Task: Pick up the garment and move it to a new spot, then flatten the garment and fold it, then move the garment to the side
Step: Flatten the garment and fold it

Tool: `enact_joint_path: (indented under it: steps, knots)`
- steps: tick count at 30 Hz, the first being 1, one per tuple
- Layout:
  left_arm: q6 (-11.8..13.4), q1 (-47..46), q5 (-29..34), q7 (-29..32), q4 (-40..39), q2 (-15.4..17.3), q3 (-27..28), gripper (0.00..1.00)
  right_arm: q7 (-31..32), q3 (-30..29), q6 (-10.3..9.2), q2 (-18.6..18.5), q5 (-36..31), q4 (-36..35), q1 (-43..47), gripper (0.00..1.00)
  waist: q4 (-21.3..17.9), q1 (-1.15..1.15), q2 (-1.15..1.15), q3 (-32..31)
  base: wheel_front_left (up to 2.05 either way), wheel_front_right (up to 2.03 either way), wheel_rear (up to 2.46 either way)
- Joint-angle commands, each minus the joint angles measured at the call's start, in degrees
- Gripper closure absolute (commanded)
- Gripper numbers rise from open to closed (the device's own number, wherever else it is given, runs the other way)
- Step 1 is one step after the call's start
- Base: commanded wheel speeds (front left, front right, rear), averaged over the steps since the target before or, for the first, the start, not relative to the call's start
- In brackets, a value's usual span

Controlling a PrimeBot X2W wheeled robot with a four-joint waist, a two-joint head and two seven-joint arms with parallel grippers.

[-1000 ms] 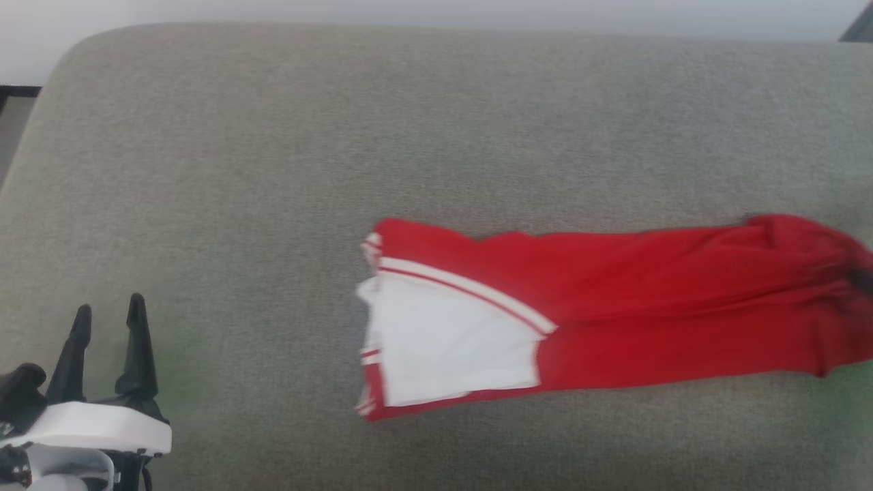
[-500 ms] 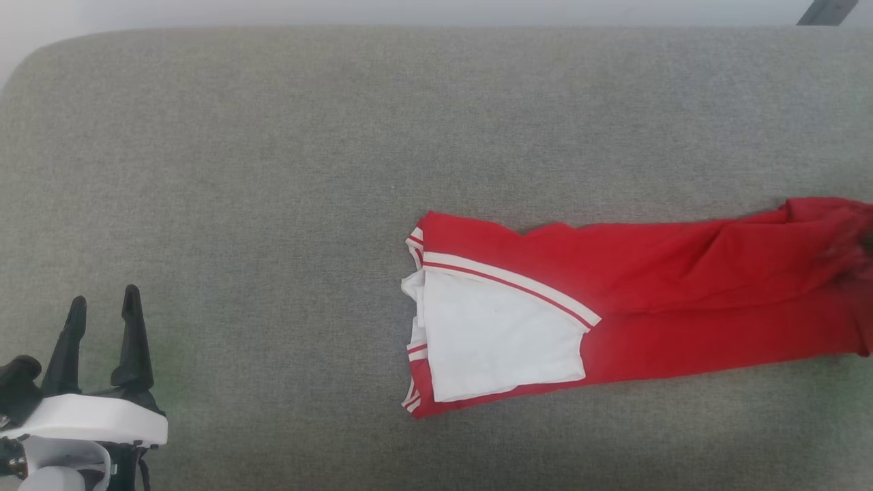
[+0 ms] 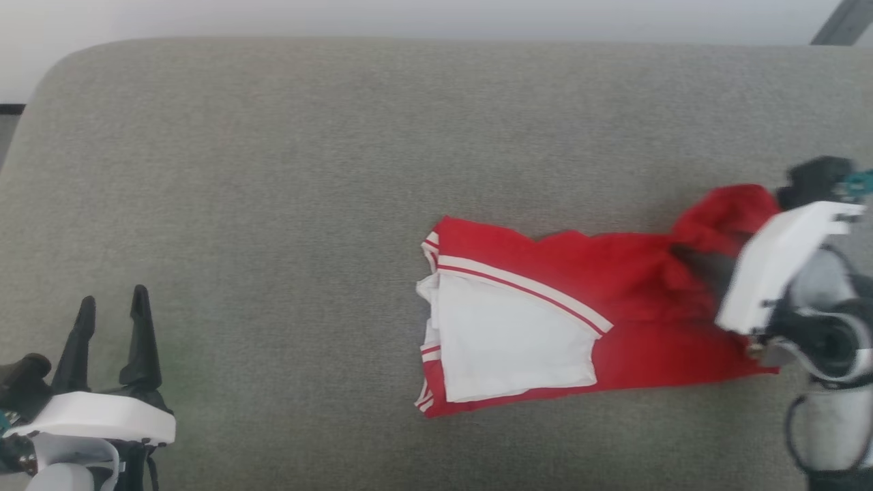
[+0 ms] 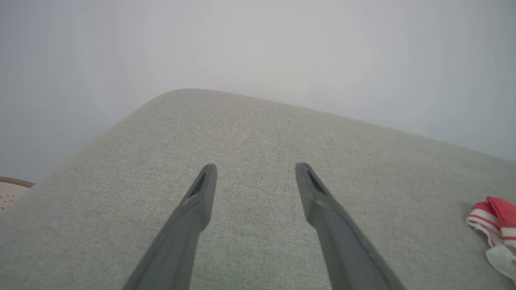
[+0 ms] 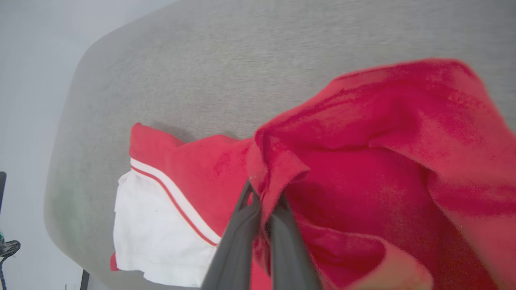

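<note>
The garment [image 3: 545, 300], a red shirt with a white sleeve and striped trim, lies folded long on the grey cushion [image 3: 273, 170], right of centre. My right gripper [image 3: 689, 258] is shut on its right end, which is lifted and bunched over toward the left. The right wrist view shows the two fingers [image 5: 246, 225] pinching a red fold of the garment [image 5: 363, 153], the white sleeve [image 5: 157, 229] lying beyond. My left gripper [image 3: 112, 303] stands open at the lower left, well clear of the cloth. Its fingers [image 4: 201, 197] are spread over bare cushion, the garment's edge [image 4: 496, 221] at far right.
The grey cushion's [image 4: 258, 133] rounded back edge meets a pale wall [image 3: 409, 17]. A dark bar [image 3: 842, 24] shows at the top right corner. A strip of floor [image 3: 10, 119] shows past the cushion's left corner.
My right gripper has come into the head view, carrying the garment's right end up and leftward, so the cloth is shorter and bunched. The camera shifted too. The left gripper stays open.
</note>
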Motion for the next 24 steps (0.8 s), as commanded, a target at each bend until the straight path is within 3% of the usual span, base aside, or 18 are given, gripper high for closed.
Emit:
enact_joint_path:
  steps: [1,16,24]
  knots:
    - [-0.09,-0.66,0.77,-0.24,0.21,-0.26,-0.19,0.00,-0.54,1.72,0.02,0.66,0.19,-0.23,-0.24,1.00,1.04,0.00,0.00,-0.06,0.00,0.00,0.00]
    - [-0.14,-2.22,-0.51,-0.24,1.43,-1.08,-3.94,0.00,-5.35,16.56,0.02,4.60,1.59,7.71,-3.03,1.00,8.62,0.00,0.00,-0.90,0.00,0.00,0.00]
    - [-0.15,-2.05,-0.97,-0.24,1.89,-1.19,-4.67,0.00,-7.89,22.13,0.02,5.12,2.64,12.31,-3.61,1.00,10.35,0.00,0.00,-1.31,0.00,0.00,0.00]
